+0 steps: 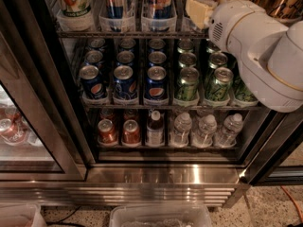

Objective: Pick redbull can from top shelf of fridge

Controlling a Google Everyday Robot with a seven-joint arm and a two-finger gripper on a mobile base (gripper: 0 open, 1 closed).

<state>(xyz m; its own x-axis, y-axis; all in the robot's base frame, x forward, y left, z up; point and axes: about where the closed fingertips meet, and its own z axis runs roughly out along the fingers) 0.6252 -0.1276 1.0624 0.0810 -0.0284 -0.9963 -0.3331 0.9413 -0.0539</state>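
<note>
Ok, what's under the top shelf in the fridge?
Blue cans on the left, green cans on the right; the arm covers part of the rightmost green row. The gripper is up at the top shelf, right side.
</note>
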